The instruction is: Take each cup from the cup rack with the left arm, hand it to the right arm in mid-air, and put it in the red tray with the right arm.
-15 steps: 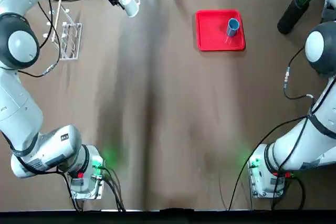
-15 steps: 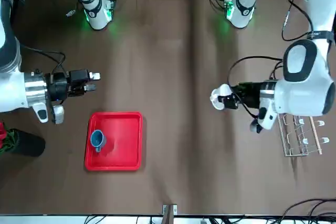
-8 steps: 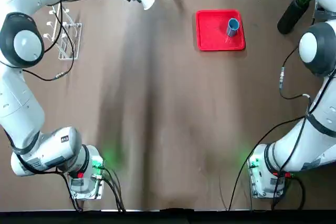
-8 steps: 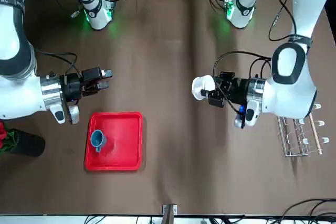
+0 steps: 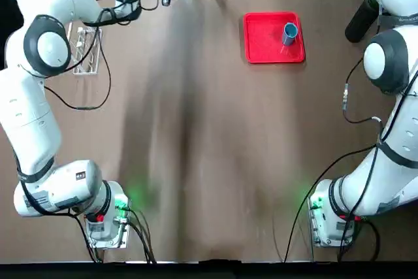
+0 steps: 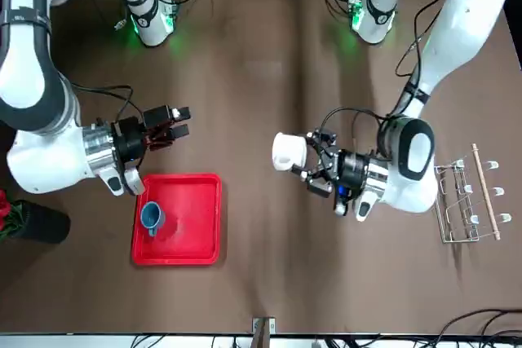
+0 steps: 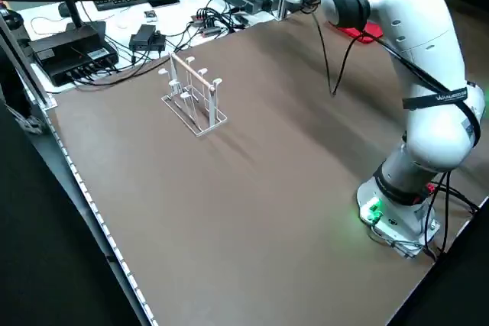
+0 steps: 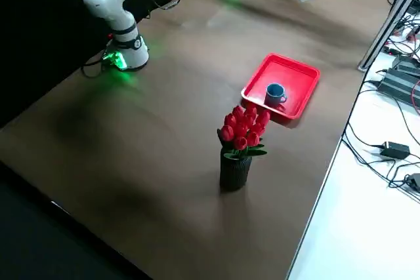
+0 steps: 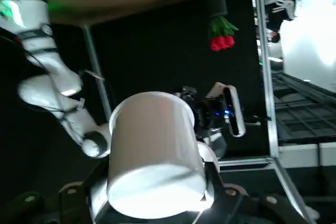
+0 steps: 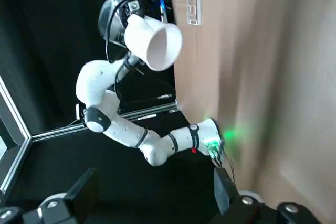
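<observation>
The white cup [image 6: 287, 151] hangs in mid-air over the table's middle, with my left gripper [image 6: 300, 159] shut on it. In the left wrist view the white cup [image 9: 155, 153] fills the space between the fingers. My right gripper [image 6: 179, 120] is open and points at the cup from a short way off, just behind the red tray [image 6: 196, 238]. The right wrist view shows the white cup [image 10: 153, 41] ahead of its spread fingers [image 10: 83, 191]. A blue cup [image 6: 151, 216] stands in the red tray [image 5: 264, 47]. The cup rack [image 6: 463, 203] holds no cups.
A black vase of red flowers [image 8: 237, 145] stands near the red tray [image 8: 295, 73], at the table's far right corner [image 5: 361, 19]. The cup rack [image 7: 195, 98] sits at the far left. Cables and boxes [image 7: 92, 43] lie beyond the far edge.
My left arm has carried the white cup from beside the rack toward the table's middle. The right gripper has moved toward it, narrowing the gap.
</observation>
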Robot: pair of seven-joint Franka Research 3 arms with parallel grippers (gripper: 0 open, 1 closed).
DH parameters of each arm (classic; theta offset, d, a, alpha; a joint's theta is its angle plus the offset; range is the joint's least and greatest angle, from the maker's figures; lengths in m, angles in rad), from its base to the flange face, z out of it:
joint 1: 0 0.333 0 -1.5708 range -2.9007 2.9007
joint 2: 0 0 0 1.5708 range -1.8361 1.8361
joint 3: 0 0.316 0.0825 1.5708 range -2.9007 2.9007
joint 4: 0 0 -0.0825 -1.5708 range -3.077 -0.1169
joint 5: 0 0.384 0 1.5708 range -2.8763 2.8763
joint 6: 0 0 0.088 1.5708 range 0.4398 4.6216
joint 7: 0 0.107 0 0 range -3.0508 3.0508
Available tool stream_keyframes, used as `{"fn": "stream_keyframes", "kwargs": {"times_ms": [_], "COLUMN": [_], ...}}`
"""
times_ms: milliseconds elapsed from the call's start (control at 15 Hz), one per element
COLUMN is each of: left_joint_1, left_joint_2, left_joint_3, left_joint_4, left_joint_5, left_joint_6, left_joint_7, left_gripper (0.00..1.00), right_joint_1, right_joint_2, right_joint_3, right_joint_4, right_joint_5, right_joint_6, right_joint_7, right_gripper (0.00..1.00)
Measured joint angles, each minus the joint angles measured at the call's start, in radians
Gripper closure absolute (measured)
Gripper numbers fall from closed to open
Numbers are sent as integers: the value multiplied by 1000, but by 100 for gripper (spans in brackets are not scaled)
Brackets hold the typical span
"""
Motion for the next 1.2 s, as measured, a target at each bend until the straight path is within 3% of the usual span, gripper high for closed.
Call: {"fn": "stream_keyframes", "kwargs": {"times_ms": [200, 467, 533, 733, 1200], "left_joint_1": [-89, -174, -184, -211, -238], "left_joint_2": [8, 56, 67, 76, 78], "left_joint_3": [1, 3, 3, 3, 3], "left_joint_4": [0, -1, -1, 0, 5], "left_joint_5": [-132, -234, -253, -298, -398], "left_joint_6": [100, 180, 192, 233, 256], "left_joint_7": [0, 33, 58, 86, 96], "left_gripper": [23, 23, 23, 23, 23], "right_joint_1": [19, 26, 27, 34, 34], "right_joint_2": [14, 29, 32, 41, 93], "right_joint_3": [0, 0, 0, 0, -7], "right_joint_4": [0, 0, 0, 0, 0], "right_joint_5": [40, 115, 121, 123, 123], "right_joint_6": [43, 118, 127, 136, 144], "right_joint_7": [-42, -77, -80, -85, -107], "right_gripper": [5, 24, 33, 41, 41]}}
